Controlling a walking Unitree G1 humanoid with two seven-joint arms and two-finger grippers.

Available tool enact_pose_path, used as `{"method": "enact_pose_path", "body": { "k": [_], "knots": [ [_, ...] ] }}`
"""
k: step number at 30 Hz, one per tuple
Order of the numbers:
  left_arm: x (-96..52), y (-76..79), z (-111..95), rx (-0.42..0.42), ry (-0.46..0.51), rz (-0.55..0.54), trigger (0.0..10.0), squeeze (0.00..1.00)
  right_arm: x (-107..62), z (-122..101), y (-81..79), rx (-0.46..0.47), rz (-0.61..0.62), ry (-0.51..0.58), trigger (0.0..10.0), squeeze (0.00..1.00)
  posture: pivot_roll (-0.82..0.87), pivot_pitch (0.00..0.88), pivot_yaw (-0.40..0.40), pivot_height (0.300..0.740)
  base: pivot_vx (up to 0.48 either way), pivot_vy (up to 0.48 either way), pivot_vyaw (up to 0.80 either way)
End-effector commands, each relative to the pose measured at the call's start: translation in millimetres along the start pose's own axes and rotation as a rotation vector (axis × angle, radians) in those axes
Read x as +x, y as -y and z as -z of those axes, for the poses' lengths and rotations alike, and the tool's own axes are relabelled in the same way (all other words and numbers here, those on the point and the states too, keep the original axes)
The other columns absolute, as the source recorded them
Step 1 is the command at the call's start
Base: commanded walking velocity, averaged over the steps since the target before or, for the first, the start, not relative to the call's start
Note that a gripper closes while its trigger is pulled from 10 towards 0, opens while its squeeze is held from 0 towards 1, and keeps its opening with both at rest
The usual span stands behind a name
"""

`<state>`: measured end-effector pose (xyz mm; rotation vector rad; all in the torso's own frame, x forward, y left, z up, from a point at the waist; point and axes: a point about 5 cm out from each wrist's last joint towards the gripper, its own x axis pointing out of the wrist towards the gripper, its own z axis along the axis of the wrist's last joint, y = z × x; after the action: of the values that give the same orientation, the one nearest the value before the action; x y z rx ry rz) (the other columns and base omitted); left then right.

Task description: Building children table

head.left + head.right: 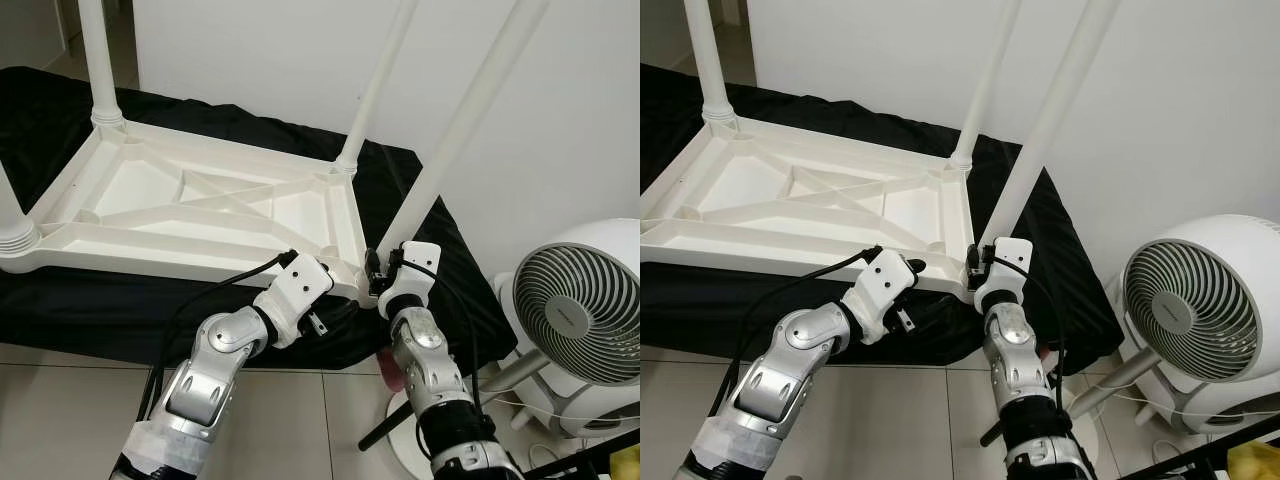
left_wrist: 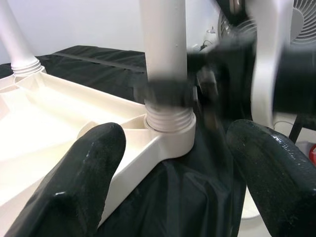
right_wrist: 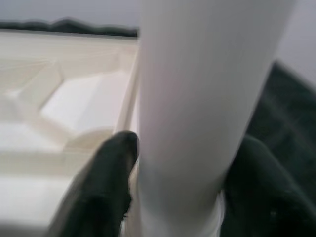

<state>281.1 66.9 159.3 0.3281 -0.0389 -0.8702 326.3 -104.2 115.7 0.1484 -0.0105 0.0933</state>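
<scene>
Right wrist view had our right hand (image 3: 177, 182) clasped round the near-corner leg (image 3: 197, 98), low by its socket. The tabletop (image 1: 200, 215) lay upside down on a black cloth (image 1: 440, 250), three other legs seated. Our left hand (image 2: 182, 173), fingers spread, held nothing and hovered near that corner. We judged it best to keep the leg square to its socket; whether the thread had fully seated was probably unclear through blur.
</scene>
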Motion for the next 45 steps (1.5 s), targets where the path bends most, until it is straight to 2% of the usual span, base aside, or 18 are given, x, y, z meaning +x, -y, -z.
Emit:
{"method": "enact_pose_path", "body": {
  "k": [1,3,4,5,9,11,18,21,22,23,24,25,28,30,31,36,37,45],
  "knots": [
    [4.5,-1.1,-2.9,0.011,0.007,-0.09,10.0,0.0,-0.8,-0.9,6.7,0.015,-0.007,-0.008,10.0,1.0,0.13,0.0,-0.207,0.74,0.0,0.0,0.0],
    [5.1,0.5,-3.0,0.01,0.009,-0.088,10.0,0.0,1.0,-7.4,8.8,0.012,-0.015,0.008,10.0,1.0,0.13,0.0,-0.207,0.74,0.0,0.0,0.0],
    [5.5,1.6,-3.0,0.006,0.01,-0.084,10.0,0.0,2.3,-10.3,9.7,-0.011,-0.071,0.014,10.0,0.95,0.13,0.004,-0.207,0.74,0.0,0.0,0.0],
    [5.8,2.0,-3.1,0.004,0.011,-0.082,10.0,0.0,3.4,-11.7,10.5,-0.021,-0.128,0.01,10.0,0.03,0.13,0.003,-0.208,0.74,0.0,0.0,0.0],
    [5.8,3.1,-3.2,-0.002,0.015,-0.075,10.0,0.0,5.0,-14.0,13.7,-0.047,-0.217,0.006,10.0,0.0,0.13,0.007,-0.209,0.74,0.0,0.0,0.0],
    [4.7,5.7,-2.0,0.003,0.019,-0.056,10.0,0.0,8.6,-16.2,23.1,-0.124,-0.358,-0.019,10.0,0.0,0.13,0.017,-0.208,0.74,0.0,0.0,0.0],
    [6.3,5.4,-3.8,0.003,0.022,-0.061,10.0,0.0,14.7,-20.7,31.9,-0.185,-0.5,-0.035,10.0,0.0,0.13,0.021,-0.211,0.74,0.0,0.0,0.0],
    [8.1,6.4,-6.1,-0.001,0.03,-0.061,10.0,0.0,18.0,-19.3,35.3,-0.256,-0.546,-0.048,10.0,0.0,0.14,0.021,-0.212,0.74,0.0,0.0,0.0],
    [8.3,7.4,-6.3,0.001,0.03,-0.058,10.0,0.0,19.0,-17.6,36.3,-0.264,-0.56,-0.063,4.9,0.0,0.14,0.021,-0.212,0.74,0.0,0.0,0.0],
    [8.5,8.2,-6.4,0.002,0.03,-0.055,10.0,0.0,19.9,-16.2,37.3,-0.267,-0.565,-0.075,3.6,0.0,0.14,0.021,-0.212,0.74,0.0,0.0,0.0],
    [8.5,8.2,-6.4,0.002,0.03,-0.055,10.0,0.0,19.9,-16.2,37.3,-0.267,-0.565,-0.075,3.6,0.0,0.14,0.021,-0.212,0.74,0.0,0.0,0.0],
    [8.4,9.2,-6.5,-0.003,0.03,-0.05,10.0,0.0,20.8,-14.4,38.3,-0.26,-0.566,-0.094,1.1,0.0,0.14,0.023,-0.216,0.74,0.0,0.0,0.0],
    [8.2,9.9,-6.9,-0.004,0.033,-0.049,10.0,0.0,21.4,-12.8,39.4,-0.255,-0.573,-0.107,1.1,0.0,0.14,0.023,-0.216,0.74,0.0,0.0,0.0],
    [7.9,10.4,-7.4,-0.004,0.035,-0.049,10.0,0.0,21.0,-7.2,41.3,-0.263,-0.587,-0.138,0.7,0.0,0.15,0.027,-0.218,0.74,0.0,0.0,0.0],
    [7.8,10.5,-7.5,-0.003,0.036,-0.051,10.0,0.0,20.4,-4.2,42.0,-0.254,-0.596,-0.152,0.0,0.0,0.15,0.027,-0.218,0.74,0.0,0.0,0.0],
    [7.6,11.0,-7.5,-0.006,0.036,-0.052,10.0,0.0,19.2,1.6,42.7,-0.257,-0.605,-0.17,0.0,0.0,0.15,0.03,-0.218,0.74,0.0,0.0,0.0],
    [7.2,11.9,-7.5,-0.01,0.036,-0.053,10.0,0.0,19.4,3.6,43.0,-0.254,-0.581,-0.165,10.0,0.0,0.15,0.034,-0.219,0.74,0.0,0.0,0.0],
    [7.2,12.1,-7.1,-0.021,0.037,-0.058,10.0,0.0,23.9,-3.2,30.6,-0.195,-0.468,-0.136,10.0,0.0,0.15,0.036,-0.22,0.74,0.0,0.0,0.0]
  ]
}}
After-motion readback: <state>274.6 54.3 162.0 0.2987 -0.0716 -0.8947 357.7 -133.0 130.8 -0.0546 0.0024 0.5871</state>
